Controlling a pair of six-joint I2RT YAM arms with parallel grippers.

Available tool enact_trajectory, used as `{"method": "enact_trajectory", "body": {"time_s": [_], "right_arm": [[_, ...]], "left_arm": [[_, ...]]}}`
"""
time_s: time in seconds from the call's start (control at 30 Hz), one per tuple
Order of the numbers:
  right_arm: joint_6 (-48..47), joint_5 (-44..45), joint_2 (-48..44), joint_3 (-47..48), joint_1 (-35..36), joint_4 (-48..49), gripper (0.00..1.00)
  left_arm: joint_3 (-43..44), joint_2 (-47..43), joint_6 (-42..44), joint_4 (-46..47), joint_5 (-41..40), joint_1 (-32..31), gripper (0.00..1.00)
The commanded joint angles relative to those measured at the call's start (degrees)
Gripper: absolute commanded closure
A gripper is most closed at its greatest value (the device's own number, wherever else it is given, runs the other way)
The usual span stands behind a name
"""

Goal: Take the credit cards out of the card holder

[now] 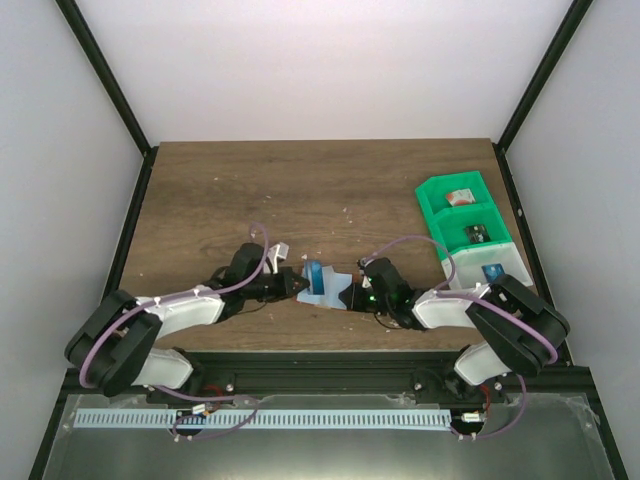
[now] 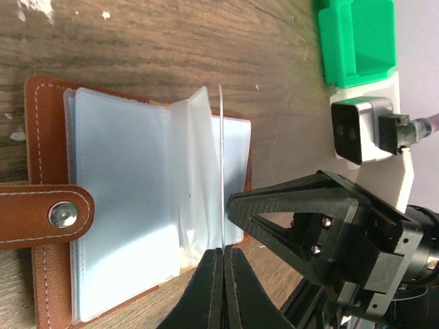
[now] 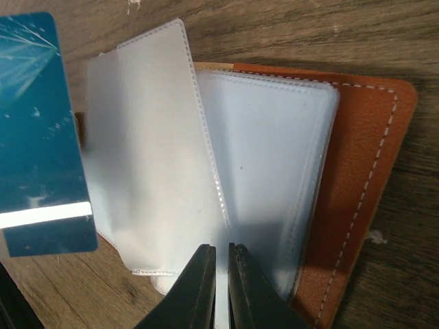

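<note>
The card holder point(image 1: 335, 291) lies open on the table between my two grippers, brown leather point(image 2: 42, 130) with pale clear sleeves point(image 3: 267, 157). My left gripper point(image 2: 224, 250) is shut on a blue credit card. The card shows edge-on in the left wrist view point(image 2: 221, 164), face-on in the right wrist view point(image 3: 41, 130), and upright over the holder in the top view point(image 1: 315, 274). It stands clear of the sleeves. My right gripper point(image 3: 221, 248) is shut on the near edge of a sleeve and pins the holder down; it also shows in the top view point(image 1: 349, 295).
Two green bins point(image 1: 456, 187) and a white bin point(image 1: 497, 262) stand in a row at the right. One holds a reddish-and-white card point(image 1: 461, 197), one a dark card point(image 1: 477, 235), one a blue card point(image 1: 492, 272). The holder's strap with its snap point(image 2: 63, 214) lies to the left.
</note>
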Motion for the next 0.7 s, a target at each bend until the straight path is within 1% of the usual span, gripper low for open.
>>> {"method": "enact_trajectory", "body": {"time_s": [0.0,0.1,0.2,0.37,0.47,0.53,0.6,0.67], "right_arm": [[-0.5,0.5,-0.2,1.7,0.4,-4.2,0.91],[-0.7,0.7,-1.2,1.9,0.4,-4.9,0.91],[-1.4,0.9,-3.6,2.8,0.5,-7.1,0.91],[-2.7,2.3,-12.8,5.8,0.4,-14.8,0.87],[-5.3,2.8,-19.3,8.0,0.4,-18.4,0.81],[-6.8,2.9,-23.4,9.6,0.4,-20.7,0.74],[-6.2,3.6,-27.3,11.3,0.4,-23.6,0.67],[-3.6,4.0,-31.7,12.4,0.4,-25.2,0.62]], "left_arm": [[1.7,-2.4,1.7,-5.9,-3.2,0.3,1.0],[1.5,-4.7,1.9,-6.4,-4.1,0.3,1.0],[0.9,-8.2,5.1,-5.5,-5.5,0.2,1.0],[1.5,-17.3,17.9,-6.0,-11.3,-3.3,1.0],[1.6,-22.2,25.3,-4.7,-12.9,-5.7,1.0],[1.5,-24.6,29.3,-2.9,-12.1,-6.4,1.0],[2.1,-26.1,33.3,-2.5,-13.4,-7.7,1.0],[3.1,-26.5,36.9,-3.0,-13.3,-8.1,1.0]]}}
